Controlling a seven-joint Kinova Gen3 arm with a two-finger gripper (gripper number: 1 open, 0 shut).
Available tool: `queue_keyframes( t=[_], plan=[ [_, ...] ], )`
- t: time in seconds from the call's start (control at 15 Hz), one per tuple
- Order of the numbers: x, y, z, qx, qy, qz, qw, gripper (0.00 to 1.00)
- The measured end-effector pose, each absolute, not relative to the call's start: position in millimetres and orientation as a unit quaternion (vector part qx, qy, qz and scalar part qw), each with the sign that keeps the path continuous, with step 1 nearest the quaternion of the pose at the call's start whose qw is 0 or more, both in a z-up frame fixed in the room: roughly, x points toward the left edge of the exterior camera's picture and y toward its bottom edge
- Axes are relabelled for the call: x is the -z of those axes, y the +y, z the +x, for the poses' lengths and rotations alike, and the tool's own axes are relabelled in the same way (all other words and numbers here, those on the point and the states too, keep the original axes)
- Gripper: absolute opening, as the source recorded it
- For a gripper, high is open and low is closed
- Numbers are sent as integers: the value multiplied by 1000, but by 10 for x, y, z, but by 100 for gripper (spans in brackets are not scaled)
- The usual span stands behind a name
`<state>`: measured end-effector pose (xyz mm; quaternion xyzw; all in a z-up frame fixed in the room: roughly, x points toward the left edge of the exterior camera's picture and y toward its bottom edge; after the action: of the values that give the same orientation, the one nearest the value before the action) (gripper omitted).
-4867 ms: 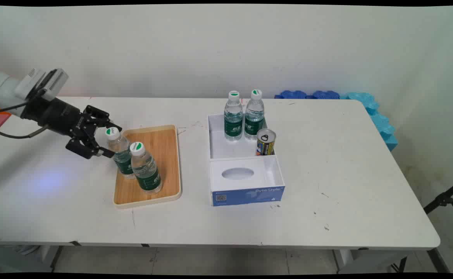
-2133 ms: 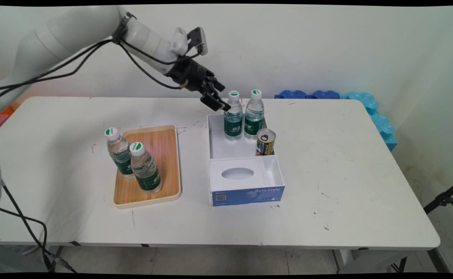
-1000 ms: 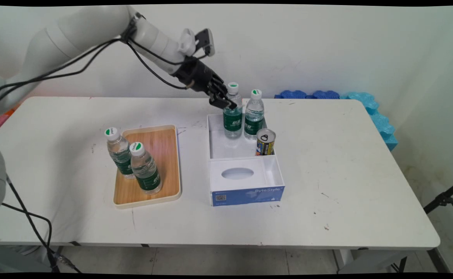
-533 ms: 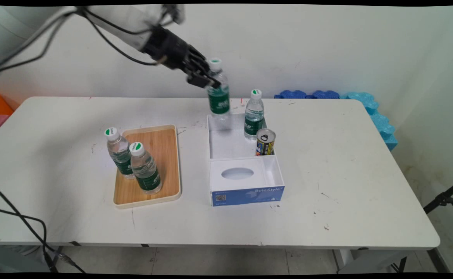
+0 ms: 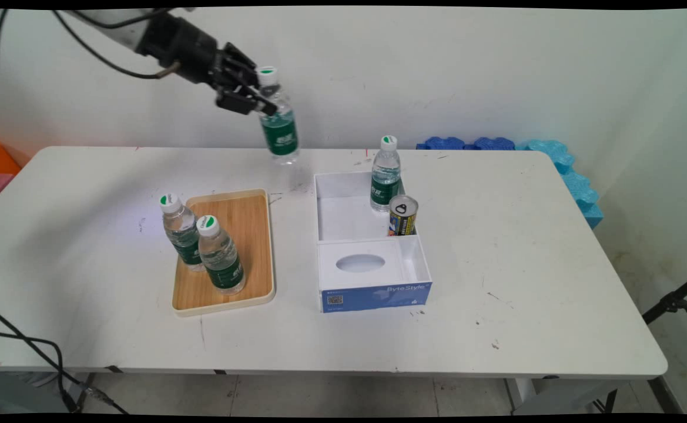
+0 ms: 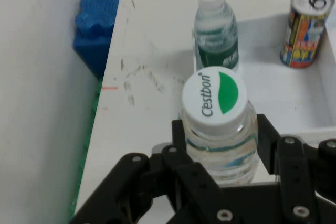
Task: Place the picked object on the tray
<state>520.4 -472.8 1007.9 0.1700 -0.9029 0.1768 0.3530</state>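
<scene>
High above table (image 5: 496,247), gripper (image 5: 259,97) clamps bottle (image 5: 278,126) neck.

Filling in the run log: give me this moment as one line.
gripper: shut on water bottle | bottle: in air, left of white box | box holds: second bottle, can

Gripper (image 5: 254,94) clamping a water bottle (image 5: 278,123) aloft (near its neck), high above the white table (image 5: 496,247)
</scene>
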Motion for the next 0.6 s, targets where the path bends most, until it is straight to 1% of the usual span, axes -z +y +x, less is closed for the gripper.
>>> queue_keyframes(
  t=[0.2,0.6],
  plan=[
    [-9947,-4621,5535,-171,-908,170,343,0],
    [-9538,-4396,6051,-147,-919,180,320,0]
  ],
)
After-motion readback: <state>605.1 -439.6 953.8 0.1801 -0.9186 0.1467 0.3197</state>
